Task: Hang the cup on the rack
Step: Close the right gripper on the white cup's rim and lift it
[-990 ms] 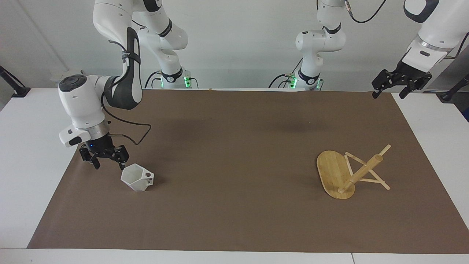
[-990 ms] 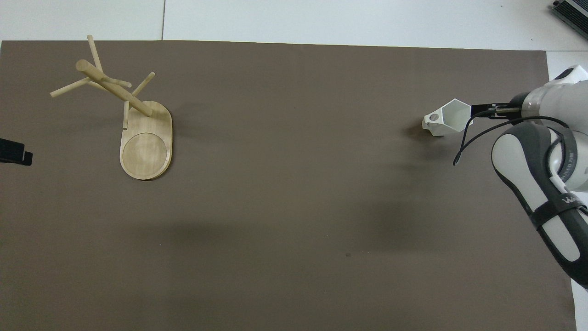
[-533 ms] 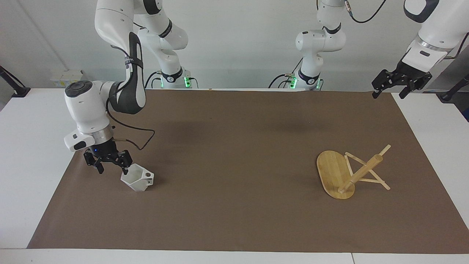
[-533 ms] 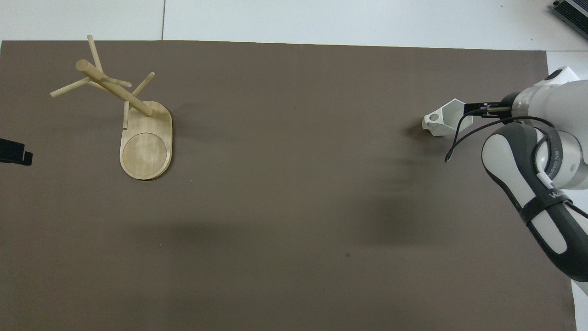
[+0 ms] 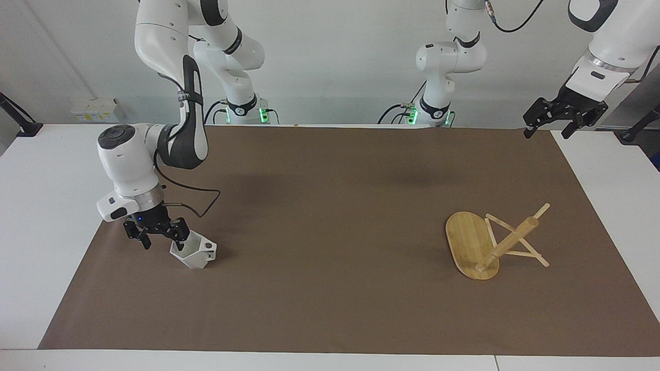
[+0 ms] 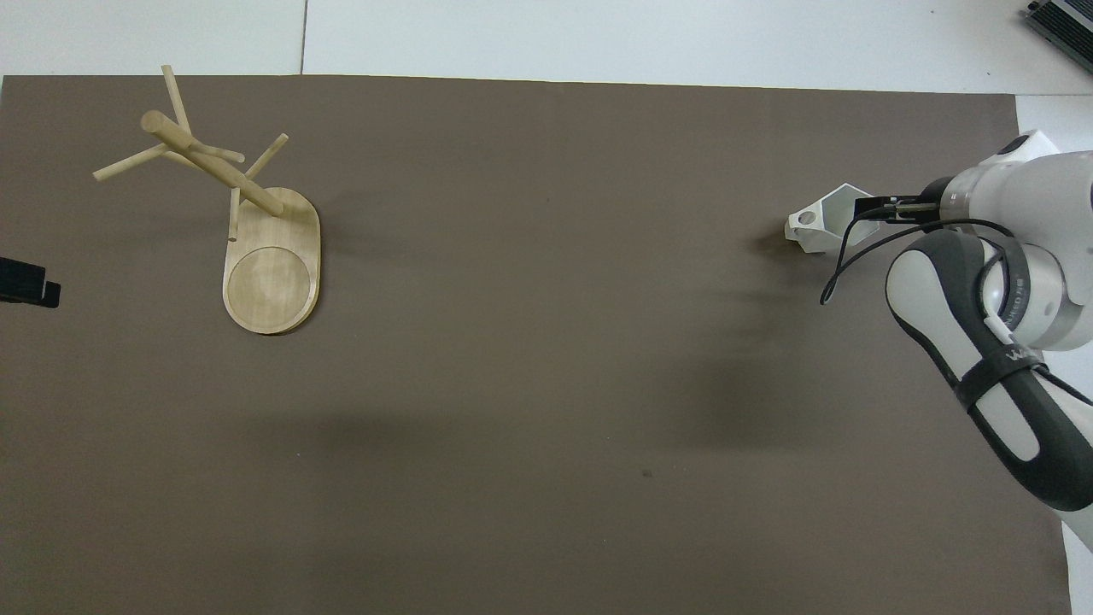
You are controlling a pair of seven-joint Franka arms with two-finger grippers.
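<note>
Over the last second I see the right tool (image 5: 161, 238) lower a little at the small matte white faceted cup (image 5: 194, 252), already right at the rim before. The cup itself does not shift: same spot, same tilt. So this reads as the end of the approach for the pick; no grasp or lift yet.

Right tool: fingers apart. In the facing view one finger (image 5: 180, 239) sits at the cup's open rim on the side away from the blocky handle; the other finger is outside the cup, clear of it. I can't tell whether the near finger touches the rim or is just inside the mouth. In the overhead view the tool (image 6: 873, 207) overlaps the cup (image 6: 821, 226) opening. Nothing held.

Cup sits tipped on the brown mat of the table (image 5: 330, 216), toward the right arm's end, handle with its round hole pointing toward the middle.

The light bamboo mug rack (image 5: 477, 247) with oval base, thick post and thin pegs stands well apart, toward the left arm's end.

Left tool (image 5: 546, 126) waits raised over the mat's corner at its own end, fingers apart, empty.

My read: next is pinching the cup wall.
</note>
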